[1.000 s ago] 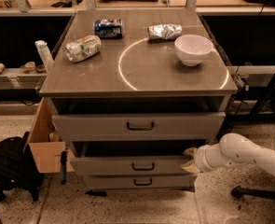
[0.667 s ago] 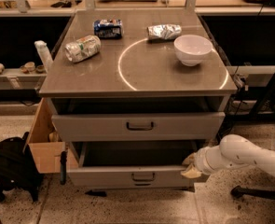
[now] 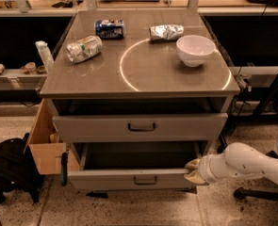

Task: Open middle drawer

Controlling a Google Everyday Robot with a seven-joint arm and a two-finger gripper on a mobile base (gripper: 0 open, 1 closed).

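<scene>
The middle drawer looks stiff and probably heavy; its loop handle gives the best hold; the gripper is at its right end, jaws' state unclear.

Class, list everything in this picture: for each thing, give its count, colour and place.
table: 1, grey, centre
bowl: 1, white, tabletop right
crushed can: 1, silver-green, tabletop left
blue can: 1, blue, tabletop back
foil bag: 1, silver, tabletop back, near bowl
top drawer: 1, grey, under tabletop
middle drawer: 1, grey, pulled out below top drawer
box: 1, brown, left of drawers
backpack: 1, black, floor left
bottle: 1, white, left of table
arm: 1, white, lower right
gripper: 1, tan, at middle drawer's right front corner
</scene>
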